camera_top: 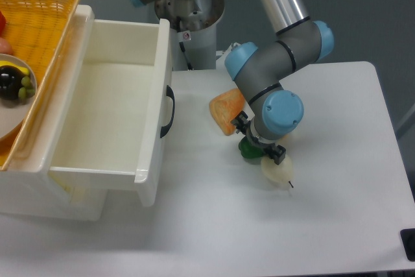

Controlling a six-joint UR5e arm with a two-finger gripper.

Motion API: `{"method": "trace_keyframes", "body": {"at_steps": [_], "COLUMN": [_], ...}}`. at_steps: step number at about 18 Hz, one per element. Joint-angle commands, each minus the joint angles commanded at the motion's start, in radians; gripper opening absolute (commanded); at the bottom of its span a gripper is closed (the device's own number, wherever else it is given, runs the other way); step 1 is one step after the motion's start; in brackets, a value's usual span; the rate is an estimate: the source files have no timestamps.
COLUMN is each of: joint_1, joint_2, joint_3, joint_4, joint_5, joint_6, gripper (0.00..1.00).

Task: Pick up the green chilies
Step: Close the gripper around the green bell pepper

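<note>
The green chilies [248, 149] — a small, glossy dark-green toy — lie on the white table [337, 212] near its middle, mostly hidden beneath the arm's wrist, with only their left and near edge showing. The gripper [260, 147] is down right over them, its dark fingers on either side of the toy; they are apart around it, not clamped on it, though the blue-capped wrist joint [281, 111] covers part of the gap from this angle.

Touching or just beside the chilies on the near right lies a cream-white bulb [277, 169] with a thin dark stem pointing toward the near edge. Just to the far left rests an orange wedge-shaped toy [225, 109], partly covered by the grey arm [279, 50]. A sliver of yellow shows at the right of the wrist; what it is cannot be made out.

To the left, well apart from the chilies, a white drawer [110, 115] stands pulled open, its black handle [170, 111] facing the toys. At the far left edge, a yellow woven basket [45, 17] sits over the cabinet, beside a plate [6, 121] bearing a dark purple fruit [9, 82] and small yellow-green balls [27, 87]. The arm's base [188, 4] rises at the far side of the table — a small red mark on it is too tiny to read. No other writing is legible.
</note>
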State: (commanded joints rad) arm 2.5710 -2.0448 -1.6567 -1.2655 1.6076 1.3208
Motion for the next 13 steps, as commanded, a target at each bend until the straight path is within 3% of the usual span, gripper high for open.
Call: {"method": "trace_keyframes", "body": {"at_steps": [13], "joint_1": [-0.005], "joint_2": [-0.009], "joint_3": [-0.009], "joint_4": [0.031], "joint_5": [0.002], "joint_6": [0.002], "gripper": [1.0]}}
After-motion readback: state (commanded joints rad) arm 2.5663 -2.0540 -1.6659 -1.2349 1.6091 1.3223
